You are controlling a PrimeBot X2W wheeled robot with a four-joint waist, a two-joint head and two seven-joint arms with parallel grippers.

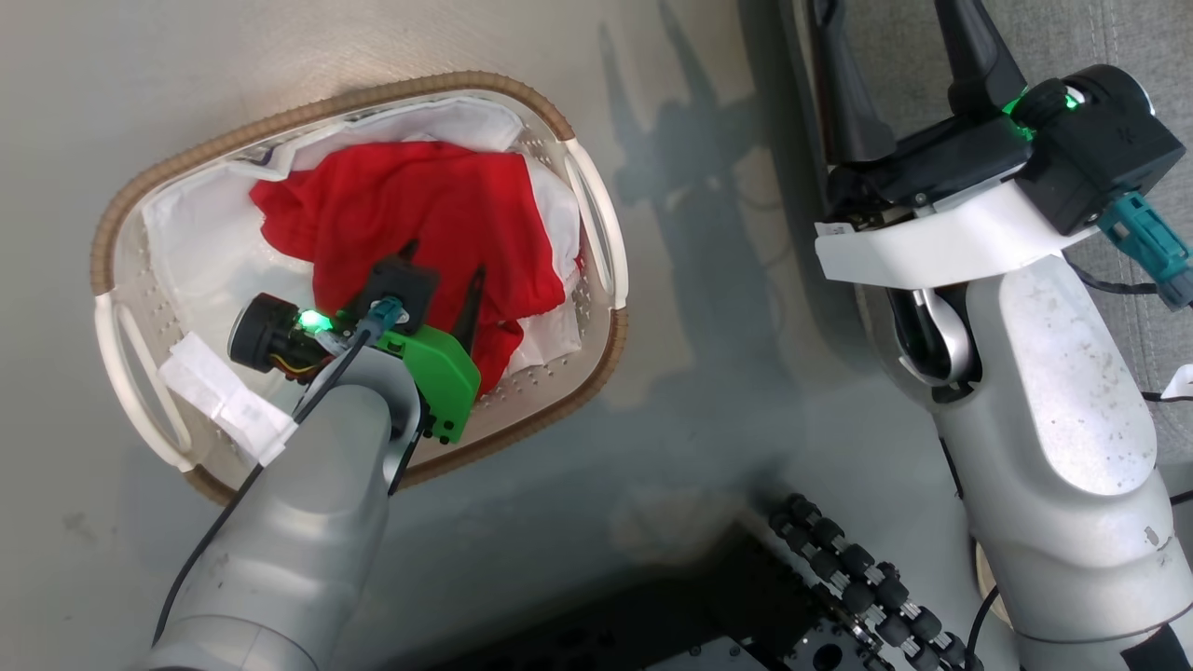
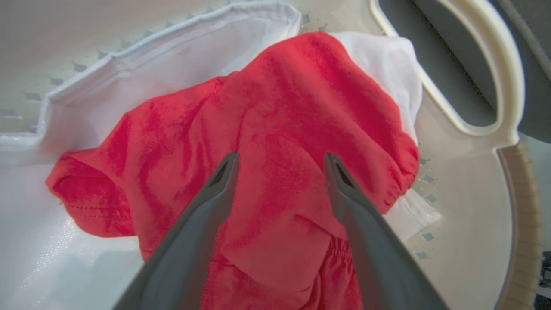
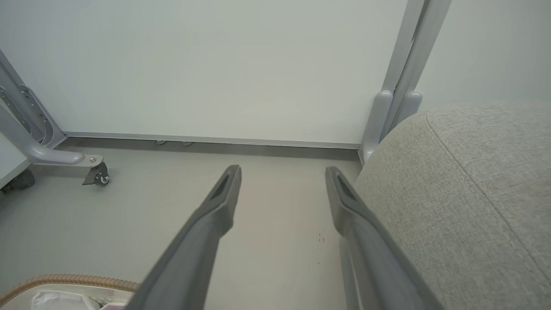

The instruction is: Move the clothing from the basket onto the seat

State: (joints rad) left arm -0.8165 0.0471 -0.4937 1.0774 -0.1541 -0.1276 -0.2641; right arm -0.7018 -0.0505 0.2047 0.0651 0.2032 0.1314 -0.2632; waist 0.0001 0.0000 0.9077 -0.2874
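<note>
Clothing [image 1: 419,214] lies in basket [image 1: 280,119] beneath spread left pincer [image 2: 280,161]; right pincer [image 3: 282,172] also spread.

We see our left hand [image 2: 280,162] spread open over the red clothing [image 2: 284,112] at frame centre. White cloth [image 2: 172,73] lines the basket [image 2: 510,86] around it.

Red clothing [image 1: 419,214], white basket [image 1: 280,121], grey seat [image 3: 473,193]
Clothing: plain red fabric in a crumpled heap, one gathered elastic edge showing, inside the basket toward its seat-side handle. Basket: oval, perforated plastic, brown woven rim, two white handles, upright on the floor [image 1: 93,75]. Seat: woven upholstery, rounded corner, stitched seam, near the basket, not touching.
</note>
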